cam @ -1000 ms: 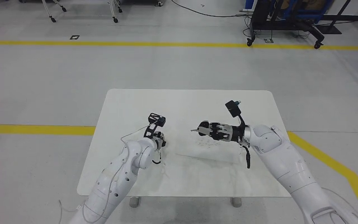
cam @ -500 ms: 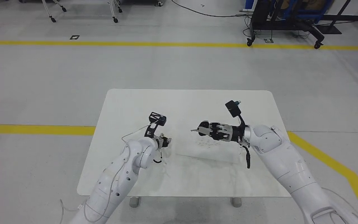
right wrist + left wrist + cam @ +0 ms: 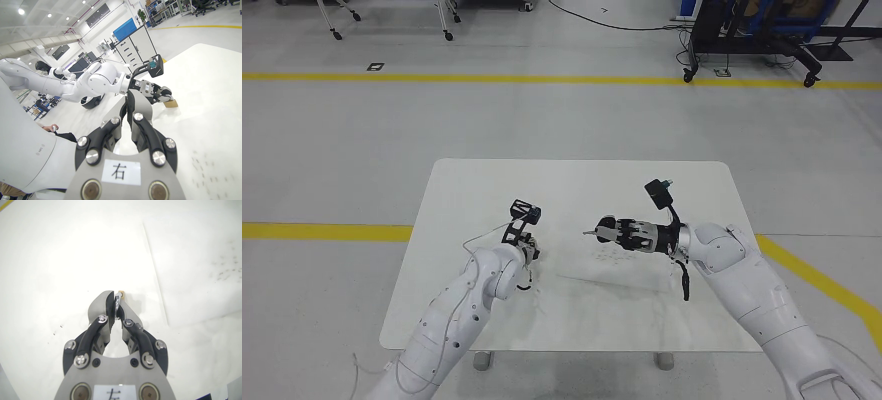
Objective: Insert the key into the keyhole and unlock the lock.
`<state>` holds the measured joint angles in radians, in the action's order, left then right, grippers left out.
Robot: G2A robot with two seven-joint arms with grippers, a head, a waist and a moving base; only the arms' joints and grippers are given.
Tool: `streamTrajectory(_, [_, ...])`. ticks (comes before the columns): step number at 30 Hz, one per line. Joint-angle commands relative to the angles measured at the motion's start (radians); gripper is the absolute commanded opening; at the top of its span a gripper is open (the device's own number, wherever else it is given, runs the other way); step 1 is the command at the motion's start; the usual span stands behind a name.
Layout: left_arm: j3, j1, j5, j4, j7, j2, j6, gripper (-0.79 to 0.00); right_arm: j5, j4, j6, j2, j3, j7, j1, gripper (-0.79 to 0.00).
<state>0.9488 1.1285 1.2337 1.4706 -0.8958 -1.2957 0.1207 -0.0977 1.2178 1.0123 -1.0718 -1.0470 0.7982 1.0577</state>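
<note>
White table (image 3: 642, 190) is used near its middle, where the left tool (image 3: 115, 297) is clenched on the shackle (image 3: 117, 303) of the lock (image 3: 170, 103). The right tool (image 3: 129, 98), apart, is clenched, seemingly on the key (image 3: 587, 233). Alignment is judged in hand; the keyhole must be met squarely.

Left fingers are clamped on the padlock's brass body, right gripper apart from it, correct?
No: the left fingers clamp the silver shackle; the brass body sits outside them, as the right wrist view shows. The right gripper is apart from it.
</note>
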Motion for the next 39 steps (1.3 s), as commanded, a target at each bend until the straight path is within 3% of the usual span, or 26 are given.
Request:
streamTrajectory(1, [0.004,0.005,0.002,0.006,0.002,0.000,-0.009,-0.785,0.000,0.000,0.000,0.000,0.000,0.000,0.000,-0.785])
streamTrajectory(7, [0.048,0.042,-0.072,0.072,0.058,0.005,-0.063,-0.785,0.000,0.000,0.000,0.000,0.000,0.000,0.000,-0.785])
streamTrajectory(14, [0.148,0.157,-0.188,0.241,0.189,0.030,-0.257,-0.785,0.000,0.000,0.000,0.000,0.000,0.000,0.000,-0.785])
streamTrajectory(21, [0.148,0.157,-0.188,0.241,0.189,0.030,-0.257,-0.785,0.000,0.000,0.000,0.000,0.000,0.000,0.000,-0.785])
streamTrajectory(26, [0.200,0.182,-0.512,0.118,0.340,0.019,-0.313,-0.785,-0.006,0.025,-0.007,-0.006,0.011,-0.045,0.008,-0.785])
streamTrajectory(31, [0.208,0.107,-0.723,-0.035,0.355,0.006,-0.363,-0.785,-0.066,-0.011,0.000,-0.028,0.037,-0.155,-0.020,-0.785])
streamTrajectory(35, [0.193,0.045,-0.847,-0.110,0.358,-0.006,-0.414,-0.785,-0.096,-0.035,0.000,-0.054,0.087,-0.215,-0.047,-0.785])
streamTrajectory(37, [0.174,0.013,-0.915,-0.142,0.305,-0.011,-0.490,-0.785,-0.114,-0.036,0.000,-0.058,0.098,-0.210,-0.053,-0.785])
streamTrajectory(39, [0.174,0.013,-0.915,-0.142,0.305,-0.011,-0.490,-0.785,-0.114,-0.036,0.000,-0.058,0.098,-0.210,-0.053,-0.785])
